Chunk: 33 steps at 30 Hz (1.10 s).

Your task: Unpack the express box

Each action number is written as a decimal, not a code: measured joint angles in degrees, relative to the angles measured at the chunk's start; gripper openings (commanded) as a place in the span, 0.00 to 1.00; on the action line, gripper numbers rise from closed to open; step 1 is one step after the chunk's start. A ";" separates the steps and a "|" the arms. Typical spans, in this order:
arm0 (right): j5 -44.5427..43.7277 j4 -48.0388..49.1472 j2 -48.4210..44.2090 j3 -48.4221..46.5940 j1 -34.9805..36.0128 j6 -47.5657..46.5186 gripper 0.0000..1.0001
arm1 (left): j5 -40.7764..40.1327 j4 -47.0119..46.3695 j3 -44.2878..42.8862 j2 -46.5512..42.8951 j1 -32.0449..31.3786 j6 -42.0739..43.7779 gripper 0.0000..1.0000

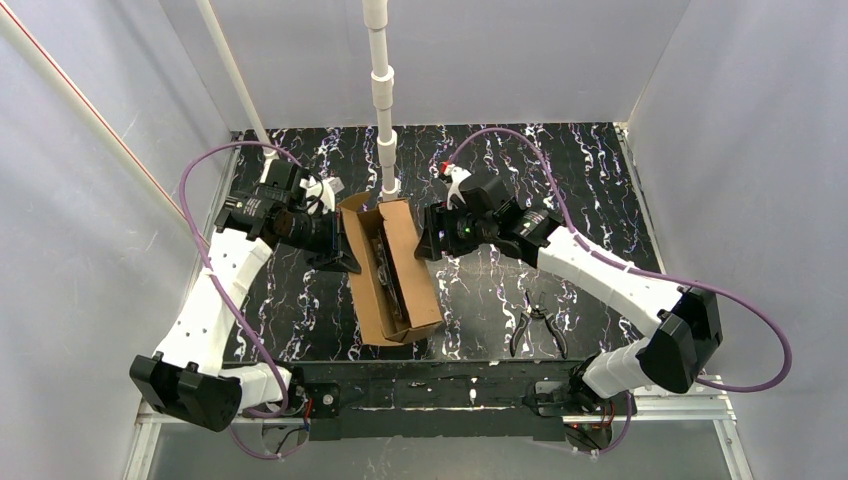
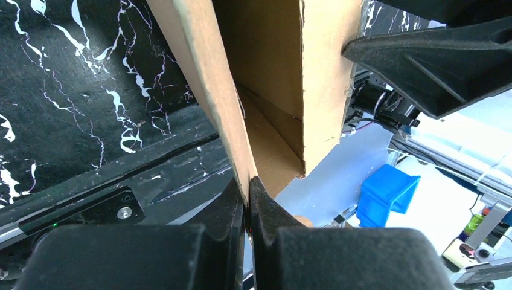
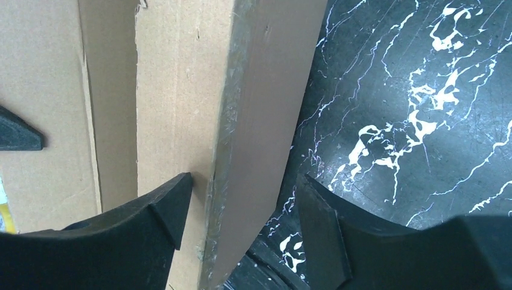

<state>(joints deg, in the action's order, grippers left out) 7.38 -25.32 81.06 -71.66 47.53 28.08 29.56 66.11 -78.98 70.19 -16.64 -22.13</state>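
Jaws: left gripper (image 2: 247,188) pinches express box (image 1: 403,240) wall | right gripper (image 3: 243,182) straddles opposite wall

One cardboard box (image 1: 405,245). One pair of pliers (image 1: 537,330). Two arms (image 1: 215,300), two grippers: left gripper (image 2: 247,193), right gripper (image 3: 241,199). One black marbled table (image 1: 600,180). One blue bin (image 2: 386,188). Dark items (image 1: 390,272) inside box, number unclear.

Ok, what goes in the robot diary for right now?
long brown cardboard express box: open | left end effector: shut on one box panel | right end effector: open, straddling the opposite panel
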 measured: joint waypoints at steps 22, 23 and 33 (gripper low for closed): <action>0.35 -1.75 -1.51 4.85 -7.96 -1.31 0.77 | -3.21 3.91 -9.81 3.50 -0.02 4.59 0.00; 0.31 -1.84 -1.51 5.07 -8.07 -1.36 0.77 | -3.30 4.04 -10.03 3.65 -0.02 4.61 0.00; -8.90 -7.19 -1.95 9.03 -8.90 -4.70 0.84 | -5.66 4.74 -12.92 4.07 -0.02 5.38 0.00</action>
<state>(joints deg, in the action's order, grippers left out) -1.52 -32.51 79.11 -62.63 38.63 23.38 23.90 70.85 -91.90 74.26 -16.67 -16.75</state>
